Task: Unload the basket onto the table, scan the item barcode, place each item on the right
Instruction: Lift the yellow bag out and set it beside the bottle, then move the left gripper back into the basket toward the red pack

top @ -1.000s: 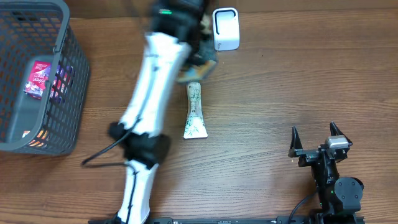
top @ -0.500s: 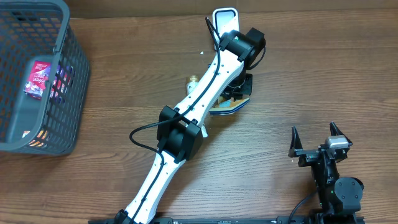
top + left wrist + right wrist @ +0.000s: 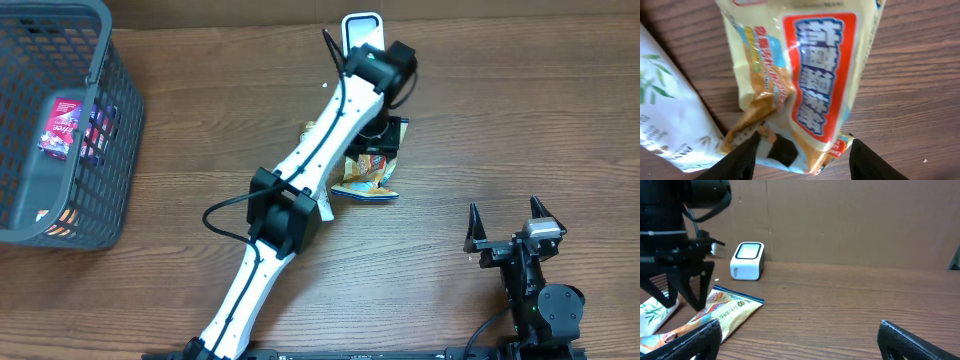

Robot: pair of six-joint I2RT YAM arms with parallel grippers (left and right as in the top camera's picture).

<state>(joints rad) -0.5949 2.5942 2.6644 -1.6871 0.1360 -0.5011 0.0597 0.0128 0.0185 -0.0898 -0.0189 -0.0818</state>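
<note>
Left gripper (image 3: 803, 147) spread over packet (image 3: 810, 75). Tube (image 3: 670, 125) and packet top run off frame. Right gripper (image 3: 503, 222) spread, empty.

Wooden table (image 3: 500, 120), brown grain. Grey mesh basket (image 3: 120, 110) at left edge. White scanner (image 3: 747, 260) upright at back centre. Yellow snack packet (image 3: 825, 75) lying near scanner, crumpled, red label up. White bamboo-print pouch (image 3: 670, 125) flat just beside packet; touching or overlapping, cannot tell which.
</note>
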